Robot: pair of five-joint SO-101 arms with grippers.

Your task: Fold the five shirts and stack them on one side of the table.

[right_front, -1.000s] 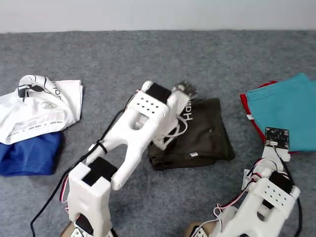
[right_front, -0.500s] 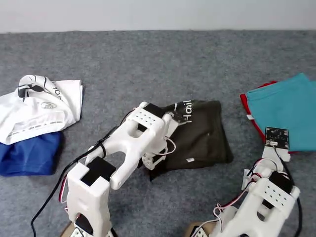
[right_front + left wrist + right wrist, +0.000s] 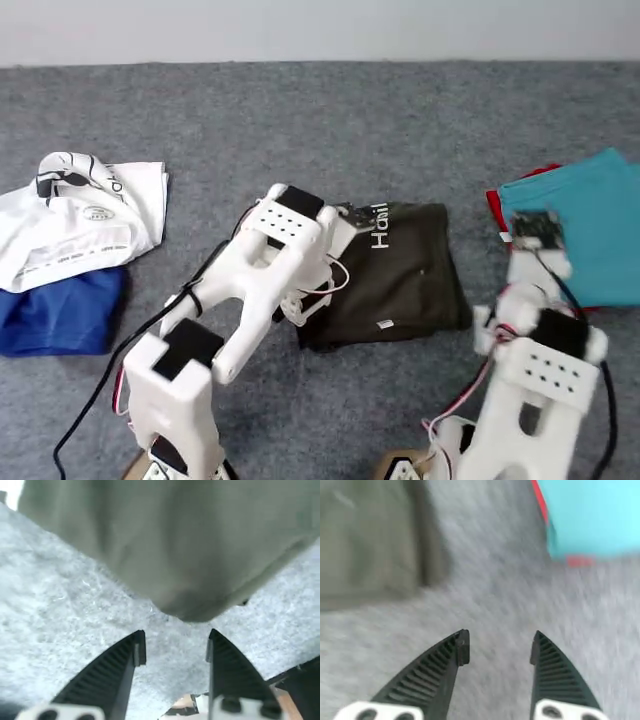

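A folded dark olive shirt [image 3: 410, 275] lies mid-table. My left gripper [image 3: 175, 639] is open just off a rounded corner of the olive shirt [image 3: 185, 555], with bare carpet between its fingers; the left arm [image 3: 270, 270] covers the shirt's left edge. A teal shirt [image 3: 590, 215] lies on a red shirt [image 3: 496, 215] at the right. My right gripper [image 3: 500, 639] is open over carpet, between the olive shirt [image 3: 370, 535] and the teal shirt [image 3: 592, 515]. A white shirt [image 3: 85, 220] rests partly on a blue shirt [image 3: 60, 310] at the left.
Grey carpet [image 3: 330, 120] covers the table, with free room along the back and between the olive shirt and the white shirt. The right arm [image 3: 540, 350] stands at the front right, close to the teal and red shirts.
The left arm pulled back from the olive shirt's near left part to its near left corner. The right arm swung up and forward into the gap beside the teal shirt.
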